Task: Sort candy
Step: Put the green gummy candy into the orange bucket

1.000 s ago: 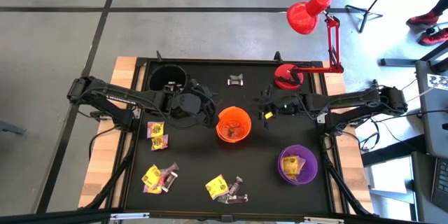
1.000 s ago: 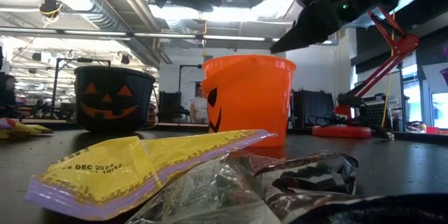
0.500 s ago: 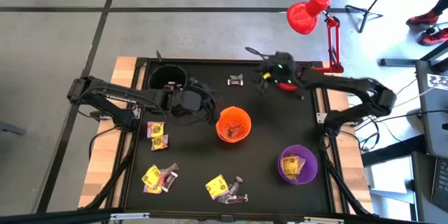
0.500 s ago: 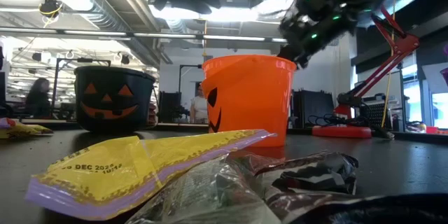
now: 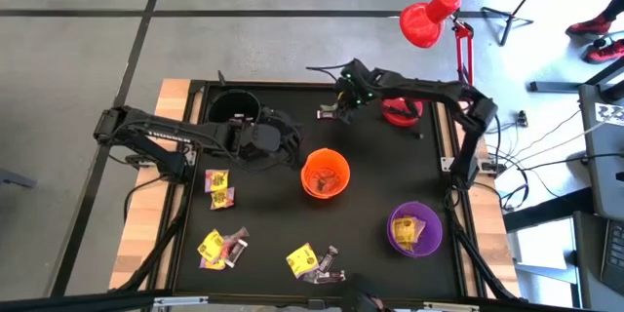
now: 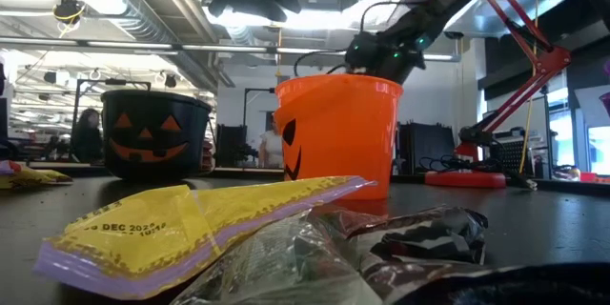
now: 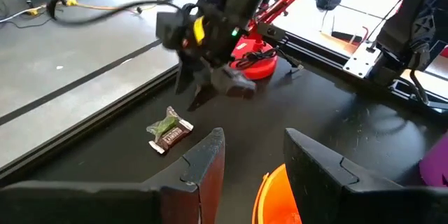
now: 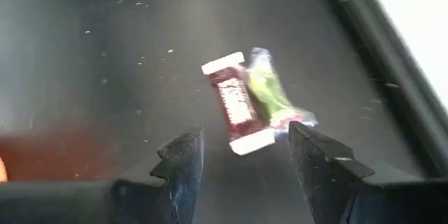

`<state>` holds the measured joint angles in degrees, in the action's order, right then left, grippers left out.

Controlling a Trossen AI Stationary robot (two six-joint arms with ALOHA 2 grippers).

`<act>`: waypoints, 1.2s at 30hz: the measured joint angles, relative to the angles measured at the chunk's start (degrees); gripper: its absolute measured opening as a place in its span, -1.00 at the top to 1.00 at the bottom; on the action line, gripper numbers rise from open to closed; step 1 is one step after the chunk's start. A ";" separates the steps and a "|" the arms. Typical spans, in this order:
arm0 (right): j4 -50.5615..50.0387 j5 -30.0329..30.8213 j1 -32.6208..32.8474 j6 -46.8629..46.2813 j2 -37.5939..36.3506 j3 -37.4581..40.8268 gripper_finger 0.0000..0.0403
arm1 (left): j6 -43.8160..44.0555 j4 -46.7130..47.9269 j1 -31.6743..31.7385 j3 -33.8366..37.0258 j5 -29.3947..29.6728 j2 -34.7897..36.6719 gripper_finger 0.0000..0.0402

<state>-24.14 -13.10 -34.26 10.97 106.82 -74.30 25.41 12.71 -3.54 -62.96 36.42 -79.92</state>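
Near the table's far edge lies a small pair of candies (image 8: pixel 245 101), one dark red, one green, flat on the black mat (image 5: pixel 329 111) (image 7: pixel 169 131). My right gripper (image 8: pixel 245 155) is open just above them, fingers on either side, touching nothing (image 5: pixel 346 100) (image 6: pixel 381 52). My left gripper (image 7: pixel 255 157) is open and waits beside the orange cup (image 5: pixel 325 174), left of it (image 5: pixel 280 146). Yellow and dark candies lie in heaps (image 5: pixel 218 185) (image 5: pixel 221 247) (image 5: pixel 315 263) toward the near edge; one heap fills the low view's foreground (image 6: pixel 181 224).
A black cup (image 5: pixel 234 107) stands at the far left, a purple cup (image 5: pixel 414 229) holding yellow candy at the near right. The orange cup (image 6: pixel 335 133) holds candy too. A red desk lamp's base (image 5: pixel 400 109) sits just right of my right gripper. People show in the room behind.
My right arm has swung from just right of the orange cup toward the table's far edge and then left, past the lamp base, ending over the small candies there. The left arm has kept still.
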 joint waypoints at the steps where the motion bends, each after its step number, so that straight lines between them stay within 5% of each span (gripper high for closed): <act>1: 0.28 -0.60 0.00 0.03 0.72 -0.18 -0.03 | 0.00 0.02 -0.07 0.00 -0.06 0.00 0.32; 19: 3.44 -0.13 -3.44 1.22 4.11 -0.59 -0.03 | -0.02 0.07 -0.63 0.00 -0.09 0.00 0.32; 30: -4.03 -1.11 -3.28 2.41 13.54 -8.67 -0.02 | -0.02 -0.42 -1.33 0.00 -0.07 0.01 0.32; 36: -6.33 -1.90 -3.28 4.33 14.39 -9.27 0.31 | -0.13 -0.39 -1.72 0.00 -0.05 0.01 0.32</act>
<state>-30.47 -15.00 -37.54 15.30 121.21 -83.57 25.27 12.32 -5.26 -62.96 36.37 -79.91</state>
